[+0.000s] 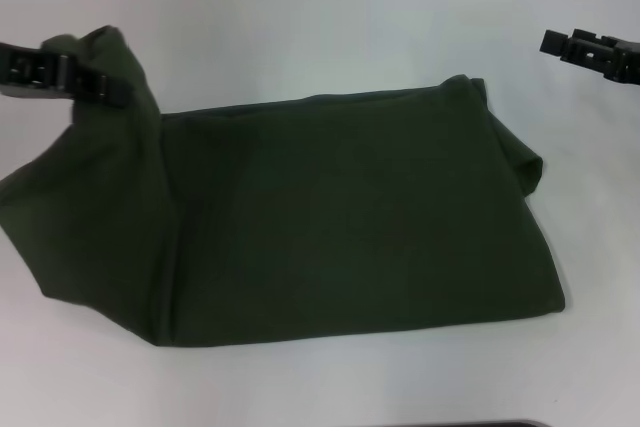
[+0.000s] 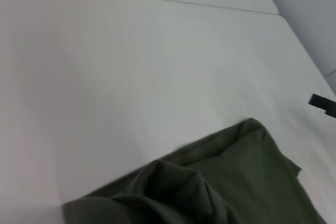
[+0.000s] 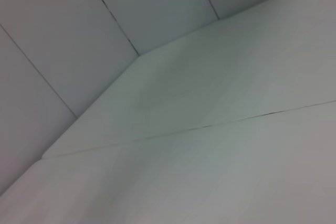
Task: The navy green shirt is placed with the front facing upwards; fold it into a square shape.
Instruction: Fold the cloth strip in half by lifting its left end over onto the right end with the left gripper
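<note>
The navy green shirt (image 1: pixel 330 217) lies on the table (image 1: pixel 320 17) already folded into a broad band (plain side up), not yet square. Farther back, the left gripper (image 1: pixel 95 77) pinches its raised left end; the right gripper (image 1: pixel 590 52) hovers clear, fingers unreadable.

One shirt, one table, two grippers.

There is one green shirt (image 1: pixel 330 217), plain green all over, lying across the middle of one white table (image 1: pixel 300 7) and reaching toward its left edge. There are two black grippers. One is the left gripper (image 1: pixel 95 82), up by the shirt's far left corner, with green cloth bunched up at its tip. The other is the right gripper (image 1: pixel 560 45), over the table's right edge, apart from the shirt.
</note>
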`<action>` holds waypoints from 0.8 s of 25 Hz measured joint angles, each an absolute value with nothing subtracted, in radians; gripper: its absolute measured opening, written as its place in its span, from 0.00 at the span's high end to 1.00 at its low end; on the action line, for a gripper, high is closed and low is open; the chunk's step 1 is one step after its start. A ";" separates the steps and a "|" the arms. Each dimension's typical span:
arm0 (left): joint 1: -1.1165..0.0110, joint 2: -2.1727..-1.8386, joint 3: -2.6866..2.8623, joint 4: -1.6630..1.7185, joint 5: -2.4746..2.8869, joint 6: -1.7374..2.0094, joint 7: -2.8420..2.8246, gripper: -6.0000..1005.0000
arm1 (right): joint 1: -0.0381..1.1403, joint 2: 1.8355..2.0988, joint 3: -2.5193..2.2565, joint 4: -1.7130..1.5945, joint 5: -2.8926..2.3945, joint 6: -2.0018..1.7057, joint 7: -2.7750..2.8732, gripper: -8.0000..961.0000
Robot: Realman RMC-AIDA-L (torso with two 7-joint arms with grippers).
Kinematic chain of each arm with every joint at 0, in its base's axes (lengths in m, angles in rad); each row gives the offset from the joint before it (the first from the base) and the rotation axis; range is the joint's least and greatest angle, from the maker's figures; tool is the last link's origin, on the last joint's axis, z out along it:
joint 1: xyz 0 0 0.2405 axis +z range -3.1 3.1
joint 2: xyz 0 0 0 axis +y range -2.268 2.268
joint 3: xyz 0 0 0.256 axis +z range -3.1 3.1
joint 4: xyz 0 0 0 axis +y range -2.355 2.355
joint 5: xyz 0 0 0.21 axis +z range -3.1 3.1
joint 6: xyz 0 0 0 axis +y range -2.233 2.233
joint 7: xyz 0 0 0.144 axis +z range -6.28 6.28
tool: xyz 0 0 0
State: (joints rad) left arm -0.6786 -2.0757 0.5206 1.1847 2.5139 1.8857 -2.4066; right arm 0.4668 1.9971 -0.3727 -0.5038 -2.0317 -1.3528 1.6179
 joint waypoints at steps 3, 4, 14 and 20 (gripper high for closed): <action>-0.659 -2.060 0.509 1.186 2.512 1.872 -2.404 0.96 | 0.465 1.997 -0.373 -0.502 -2.031 -1.353 1.618 0.22; -0.650 -2.055 0.504 1.186 2.511 1.865 -2.403 0.96 | 0.465 1.997 -0.373 -0.501 -2.031 -1.353 1.618 0.22; -0.592 -2.006 0.474 1.185 2.509 1.837 -2.396 0.96 | 0.472 1.998 -0.373 -0.502 -2.032 -1.353 1.623 0.22; -0.576 -1.985 0.441 1.186 2.526 1.848 -2.386 0.96 | 0.473 1.998 -0.373 -0.503 -2.033 -1.353 1.625 0.22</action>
State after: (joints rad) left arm -0.5757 -1.9852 0.4414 1.1862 2.5260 1.8476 -2.3856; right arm 0.4731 1.9984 -0.3727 -0.5030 -2.0326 -1.3529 1.6253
